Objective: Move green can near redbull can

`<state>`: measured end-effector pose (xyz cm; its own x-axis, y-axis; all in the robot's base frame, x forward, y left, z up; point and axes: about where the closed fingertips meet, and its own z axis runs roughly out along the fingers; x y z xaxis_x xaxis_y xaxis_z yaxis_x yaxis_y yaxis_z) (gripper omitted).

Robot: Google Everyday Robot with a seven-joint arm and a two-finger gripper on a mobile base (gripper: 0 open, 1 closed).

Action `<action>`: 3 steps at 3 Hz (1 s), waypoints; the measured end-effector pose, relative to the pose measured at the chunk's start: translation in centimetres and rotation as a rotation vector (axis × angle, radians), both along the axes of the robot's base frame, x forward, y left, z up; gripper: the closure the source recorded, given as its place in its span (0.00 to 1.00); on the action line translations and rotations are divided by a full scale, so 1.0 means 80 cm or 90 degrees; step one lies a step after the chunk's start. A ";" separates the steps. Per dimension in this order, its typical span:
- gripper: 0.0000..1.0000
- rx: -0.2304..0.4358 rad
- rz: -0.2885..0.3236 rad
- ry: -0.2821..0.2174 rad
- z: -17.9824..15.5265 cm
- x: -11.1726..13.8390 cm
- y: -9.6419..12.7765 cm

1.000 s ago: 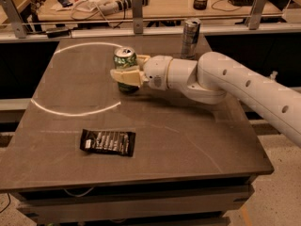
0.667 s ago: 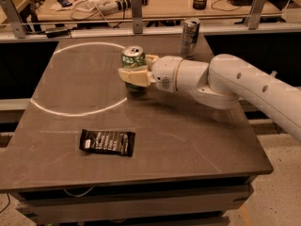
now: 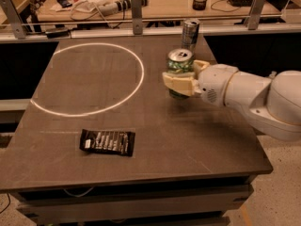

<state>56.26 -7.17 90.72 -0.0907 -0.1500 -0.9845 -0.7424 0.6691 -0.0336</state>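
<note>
Dark bench [image 3: 197, 145], cluttered desks behind its far rail. A white ring is marked on the bench's left half, and a black snack packet [image 3: 107, 142] lies at the near left, well apart from the work.

My gripper [image 3: 181, 80] is over the right-centre of the bench, arm reaching in from 3 o'clock. The jaws are clamped on the green can [image 3: 179, 65] at mid-height, one pale finger across its near face. The can is upright, long axis vertical, silver top and pull tab showing. I cannot tell whether its base touches the bench or is just clear of it.

Key relation: the redbull can [image 3: 190, 32] stands upright at the far edge, at roughly 12 to 1 o'clock from the green can. The two are near, with a narrow gap between them and nothing in it.

Judgement: the carry is still under way. What remains is the rest of the carry toward 3 o'clock, then setting down. The risk is my far finger or the green can clipping the slim redbull can, which would tip easily.
</note>
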 end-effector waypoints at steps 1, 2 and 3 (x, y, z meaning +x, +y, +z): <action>1.00 -0.045 -0.128 -0.010 0.006 -0.019 -0.086; 1.00 -0.046 -0.250 -0.045 0.018 -0.016 -0.167; 1.00 -0.006 -0.292 -0.087 0.021 0.005 -0.194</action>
<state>56.63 -22.66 92.40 -0.0195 -0.1342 -0.9908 -0.3594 0.9256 -0.1183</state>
